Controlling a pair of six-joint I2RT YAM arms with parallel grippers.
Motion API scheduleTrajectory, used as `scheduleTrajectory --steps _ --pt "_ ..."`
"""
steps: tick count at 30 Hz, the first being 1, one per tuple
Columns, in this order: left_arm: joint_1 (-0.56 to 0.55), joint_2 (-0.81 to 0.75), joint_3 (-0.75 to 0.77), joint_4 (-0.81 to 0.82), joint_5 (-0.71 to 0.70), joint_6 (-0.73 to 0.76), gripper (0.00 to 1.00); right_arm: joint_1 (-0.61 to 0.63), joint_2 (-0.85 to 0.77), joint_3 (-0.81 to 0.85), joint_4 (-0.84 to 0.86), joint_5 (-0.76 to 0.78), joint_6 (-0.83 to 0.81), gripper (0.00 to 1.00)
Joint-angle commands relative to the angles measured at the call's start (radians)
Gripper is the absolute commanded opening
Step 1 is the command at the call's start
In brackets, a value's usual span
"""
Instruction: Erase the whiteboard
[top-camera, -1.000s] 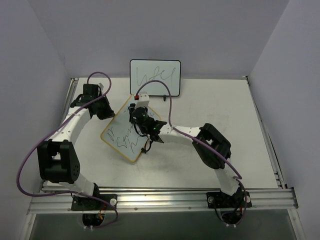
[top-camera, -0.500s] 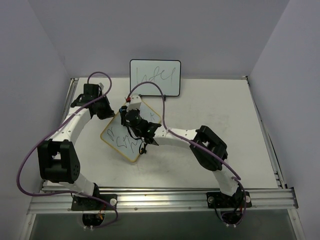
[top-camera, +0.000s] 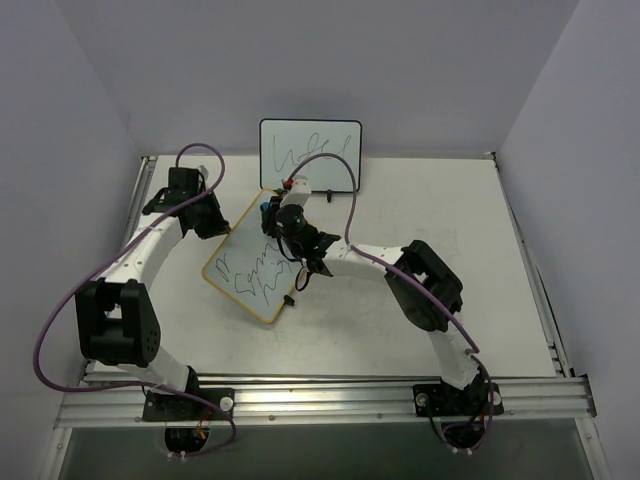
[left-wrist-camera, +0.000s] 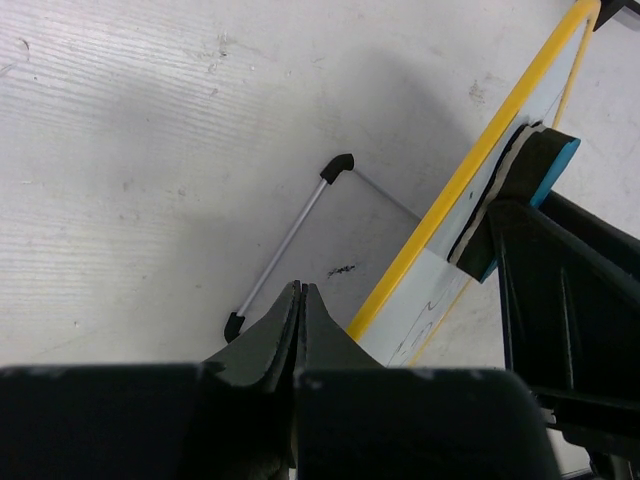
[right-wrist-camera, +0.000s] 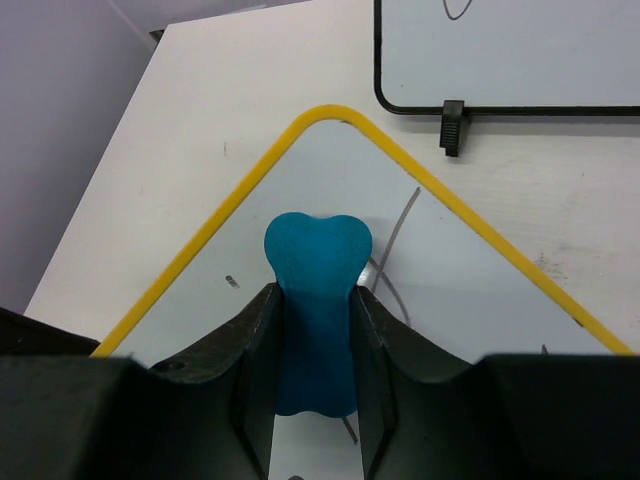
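Note:
The whiteboard (top-camera: 250, 283) with the yellow-tan frame stands tilted on the table, turned like a diamond, with dark scribbles across its middle and lower part. My right gripper (top-camera: 273, 214) is shut on a blue eraser (right-wrist-camera: 317, 250) pressed on the board near its far corner (right-wrist-camera: 322, 112), over a few grey strokes (right-wrist-camera: 396, 245). My left gripper (top-camera: 213, 224) is shut on nothing, just off the board's left edge. The left wrist view shows its closed tips (left-wrist-camera: 300, 292) beside the yellow frame (left-wrist-camera: 470, 175) and the eraser (left-wrist-camera: 525, 175) edge-on.
A black-framed upright board (top-camera: 310, 152) with one scribble line stands at the back of the table, its clip foot (right-wrist-camera: 453, 127) close beyond the far corner. A thin metal rod with black ends (left-wrist-camera: 290, 250) lies next to the board's left edge.
The right gripper swept the eraser left across the board's upper part, then back right and up to the far corner. The left arm has not moved.

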Motion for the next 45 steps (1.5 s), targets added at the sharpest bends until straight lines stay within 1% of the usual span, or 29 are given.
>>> scheduleTrajectory --steps 1,8,13,17,20,25,27,32,35,45 --pt "-0.044 0.006 0.033 -0.028 0.098 0.0 0.02 -0.027 0.026 -0.06 -0.113 0.028 0.006 0.0" --pt "-0.044 0.006 0.03 -0.027 0.098 0.0 0.02 -0.042 0.018 -0.074 -0.123 0.023 0.003 0.0" --pt "-0.047 0.004 0.029 -0.027 0.096 0.001 0.02 -0.01 0.016 -0.019 -0.149 0.0 -0.014 0.0" --pt "-0.049 0.001 0.027 -0.028 0.092 0.005 0.02 0.031 0.035 0.059 -0.186 -0.062 -0.038 0.0" --pt "-0.052 0.001 0.029 -0.03 0.089 0.006 0.02 0.057 0.052 0.121 -0.222 -0.144 -0.04 0.0" --pt "-0.052 -0.001 0.027 -0.028 0.085 0.006 0.02 0.07 0.059 0.153 -0.231 -0.262 -0.006 0.0" --pt "-0.054 -0.001 0.027 -0.03 0.085 0.006 0.02 0.065 0.062 0.159 -0.234 -0.273 0.0 0.0" --pt "-0.054 -0.002 0.027 -0.03 0.082 0.008 0.02 0.042 0.056 0.135 -0.232 -0.3 0.032 0.0" --pt "-0.054 -0.004 0.03 -0.034 0.081 0.011 0.02 0.005 0.049 0.092 -0.226 -0.311 0.067 0.0" --pt "-0.054 0.001 0.036 -0.036 0.079 0.011 0.02 -0.081 0.01 -0.039 -0.272 -0.291 0.096 0.0"
